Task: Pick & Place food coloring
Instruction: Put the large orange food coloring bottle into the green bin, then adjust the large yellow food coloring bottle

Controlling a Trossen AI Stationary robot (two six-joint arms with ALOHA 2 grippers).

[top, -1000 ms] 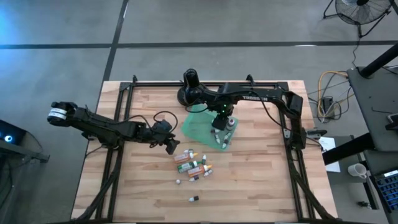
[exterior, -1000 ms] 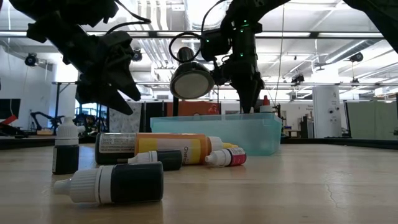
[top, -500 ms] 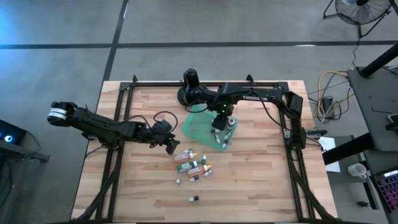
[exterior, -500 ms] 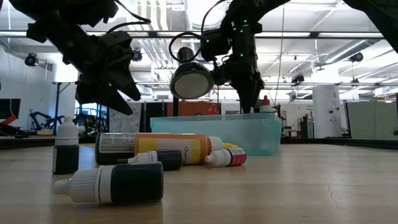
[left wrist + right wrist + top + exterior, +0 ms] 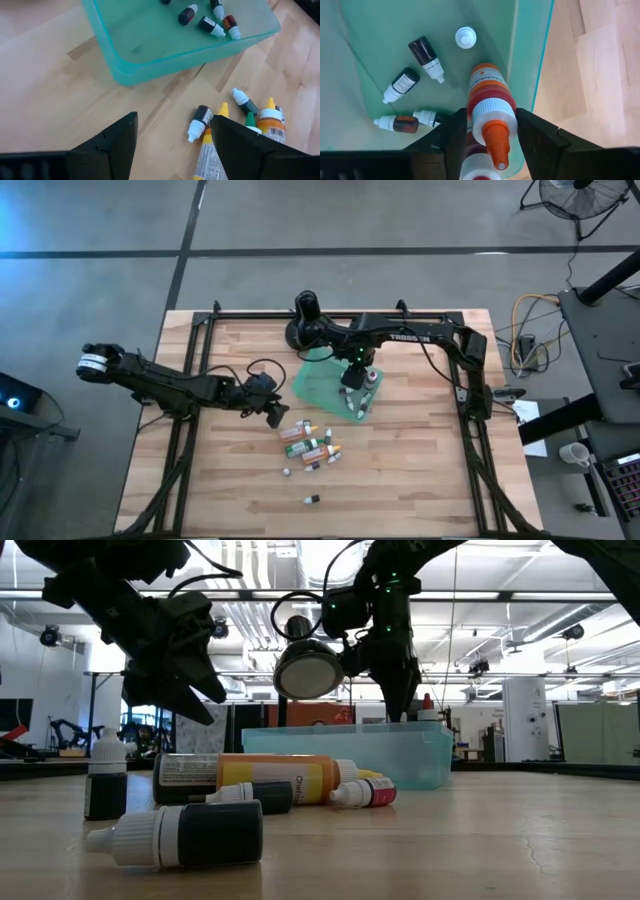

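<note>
Orange-capped red bottle (image 5: 487, 107) sits between the right gripper (image 5: 489, 131) fingers, just over the teal tray (image 5: 522, 60) near its wall. Fingers (image 5: 535, 131) flank it closely, part-open; can't tell if they still grip or just bracket it. Bottle stands cap toward the camera, label end down toward tray floor.

In the tray below: four small dark bottles w/ white caps (image 5: 426, 58) lying flat, plus one seen cap-on (image 5: 465, 37), all bunched toward one corner.

High view: right gripper (image 5: 352, 376) over the tray (image 5: 315, 385), which lies mid-table, in front of a black stand (image 5: 306, 320).

Left gripper (image 5: 172, 137) hovers off to the tray's left, jaws wide apart, nothing in them. Just beyond its fingers, loose bottles (image 5: 202, 122) on the wood table (image 5: 45, 100): a dark one, a yellow-tipped tube, green-capped and orange-capped ones, lying side by side near the tray edge.

High view shows that cluster (image 5: 312, 443) in front of the tray, w/ two strays (image 5: 311, 499) farther toward the table's front edge. Low view: one dark bottle upright (image 5: 105, 785), another on its side (image 5: 185, 833) nearest the camera.
</note>
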